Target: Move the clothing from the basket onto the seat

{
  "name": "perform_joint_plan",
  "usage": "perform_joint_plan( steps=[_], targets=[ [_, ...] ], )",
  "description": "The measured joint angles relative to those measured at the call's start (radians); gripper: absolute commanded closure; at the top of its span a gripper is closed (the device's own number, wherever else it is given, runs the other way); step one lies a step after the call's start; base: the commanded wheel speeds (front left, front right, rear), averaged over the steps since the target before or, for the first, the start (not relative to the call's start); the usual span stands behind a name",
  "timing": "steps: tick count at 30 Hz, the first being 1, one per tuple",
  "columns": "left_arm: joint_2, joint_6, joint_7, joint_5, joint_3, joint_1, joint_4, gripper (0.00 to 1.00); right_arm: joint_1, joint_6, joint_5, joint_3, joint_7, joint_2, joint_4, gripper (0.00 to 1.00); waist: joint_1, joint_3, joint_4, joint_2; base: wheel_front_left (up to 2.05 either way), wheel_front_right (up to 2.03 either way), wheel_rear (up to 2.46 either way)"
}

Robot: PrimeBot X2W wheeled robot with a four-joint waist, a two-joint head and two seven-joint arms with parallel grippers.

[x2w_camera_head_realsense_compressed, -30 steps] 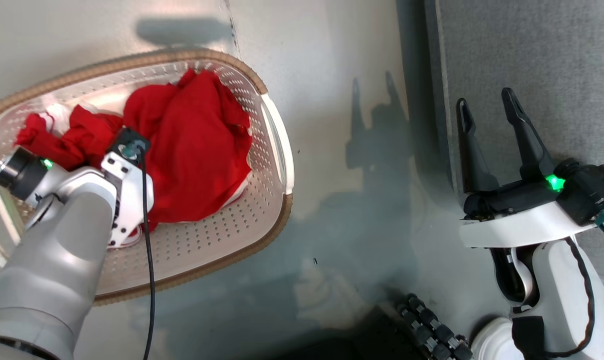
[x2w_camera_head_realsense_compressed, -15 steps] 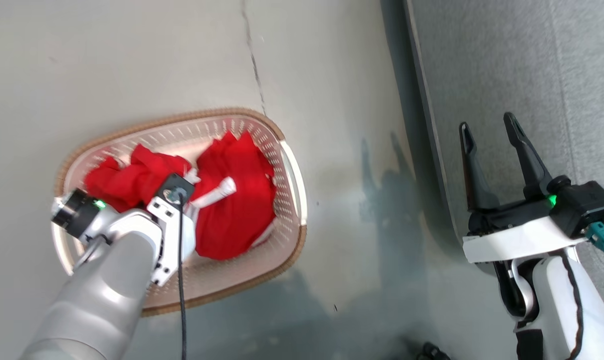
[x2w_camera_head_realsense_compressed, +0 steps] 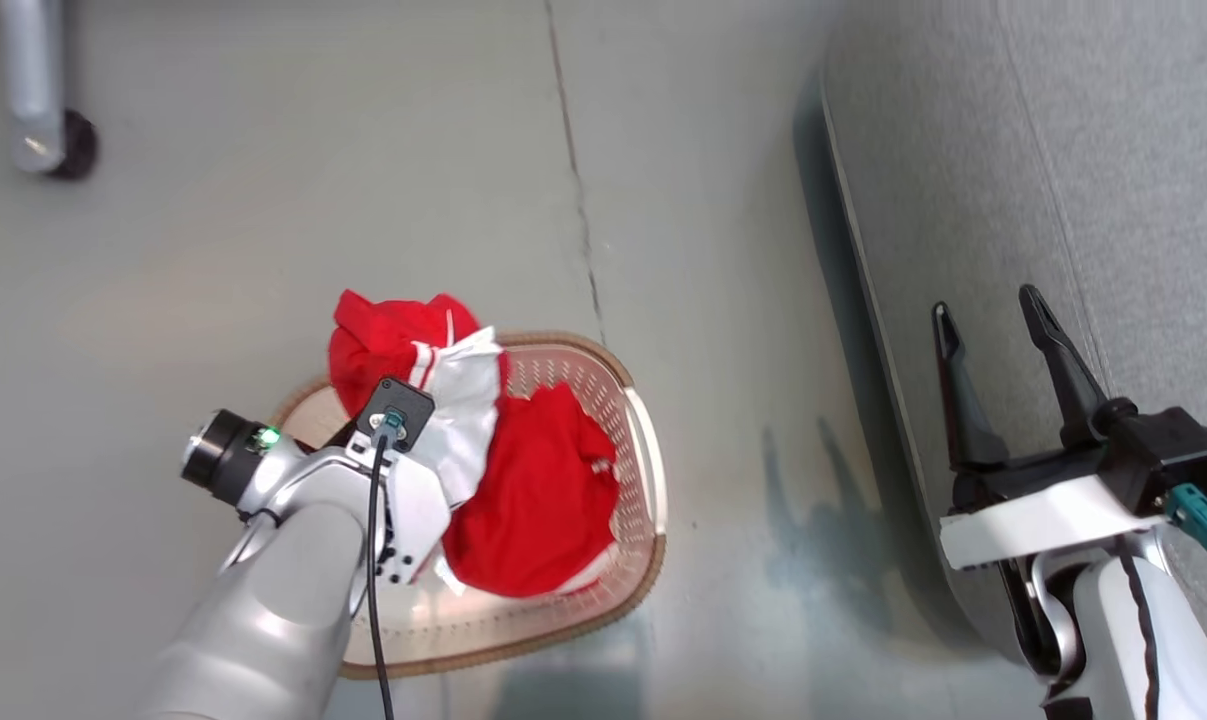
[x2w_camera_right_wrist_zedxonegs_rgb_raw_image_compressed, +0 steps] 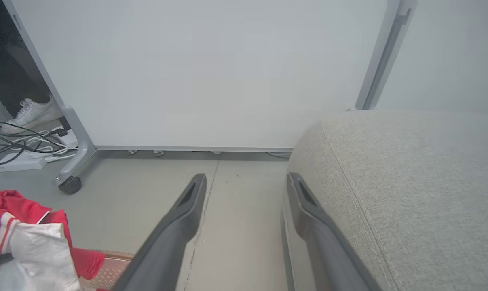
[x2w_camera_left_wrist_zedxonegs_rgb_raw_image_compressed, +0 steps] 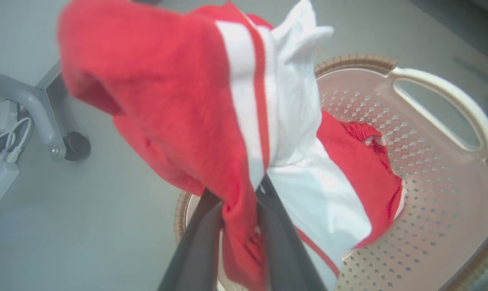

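Observation:
My left gripper (x2w_camera_left_wrist_zedxonegs_rgb_raw_image_compressed: 239, 238) is shut on a piece of the clothing (x2w_camera_left_wrist_zedxonegs_rgb_raw_image_compressed: 179, 105), red with white stripes and a white panel, and holds it bunched up above the basket (x2w_camera_left_wrist_zedxonegs_rgb_raw_image_compressed: 442, 89). In the head view that garment (x2w_camera_head_realsense_compressed: 403, 345) hangs over the basket's far rim, in front of my left wrist. A second red garment (x2w_camera_head_realsense_compressed: 538, 505) lies inside the basket (x2w_camera_head_realsense_compressed: 655, 560). My right gripper (x2w_camera_head_realsense_compressed: 988, 310) stands open and empty at the near edge of the grey seat (x2w_camera_head_realsense_compressed: 1063, 150). The right wrist view shows its own gripper (x2w_camera_right_wrist_zedxonegs_rgb_raw_image_compressed: 247, 178) beside the seat (x2w_camera_right_wrist_zedxonegs_rgb_raw_image_compressed: 409, 182), with the lifted clothing (x2w_camera_right_wrist_zedxonegs_rgb_raw_image_compressed: 21, 230) at lower left.
The basket stands on a grey floor left of the seat. A metal leg on a caster (x2w_camera_head_realsense_compressed: 48, 150) is at the far left. A white panel (x2w_camera_right_wrist_zedxonegs_rgb_raw_image_compressed: 207, 72) backs the scene, with cables and a power strip (x2w_camera_right_wrist_zedxonegs_rgb_raw_image_compressed: 21, 157) and a person's white shoe (x2w_camera_right_wrist_zedxonegs_rgb_raw_image_compressed: 31, 115) beside it.
The head camera has risen and shifted. My left gripper has lifted the red-and-white garment up out of the pile in the basket. The right gripper stays open by the seat.

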Motion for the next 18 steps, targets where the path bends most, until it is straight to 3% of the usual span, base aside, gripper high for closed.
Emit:
perform_joint_plan(
  steps=[8, 18],
  targets=[
    [-0.008, 0.004, -0.116, -0.069, 0.030, 0.047, -0.101, 1.00, 0.044, 0.000, -0.018, -0.018, 0.000, 0.000, 0.016, 0.00, 0.0000, -0.133, 0.048, 0.0000, 0.00, 0.00, 0.00],
    [0.012, 0.039, -0.119, -0.063, 0.106, 0.160, -0.594, 1.00, 0.097, 0.000, -0.041, -0.008, 0.000, 0.000, 0.026, 0.00, -0.0001, -0.275, 0.095, 0.0000, 0.00, 0.00, 0.00]
  ],
)
